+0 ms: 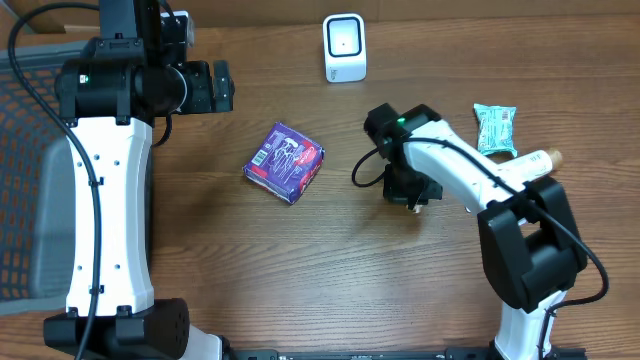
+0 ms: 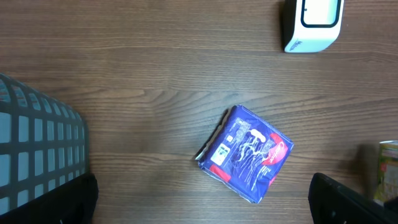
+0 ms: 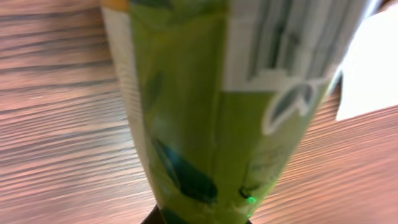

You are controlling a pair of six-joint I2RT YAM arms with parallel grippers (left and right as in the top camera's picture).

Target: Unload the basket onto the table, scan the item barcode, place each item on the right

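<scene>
Right wrist cam: green printed plastic pouch [image 3: 186, 112] clamped tight in right gripper [image 1: 410, 190], mid-worktop, long axis straight out from the jaws. Up by the far edge, slightly left: white boxy scanner [image 1: 345, 48]. Needs swinging that way, probably.

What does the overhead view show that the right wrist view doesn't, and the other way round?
Only overhead: the purple packet, the white scanner, a teal packet far right, the grey mesh basket and the left gripper, open. Only right wrist: the green printed package close up, filling most of the frame; from above the right gripper, shut on it, hides it. Both: the wooden table.
</scene>
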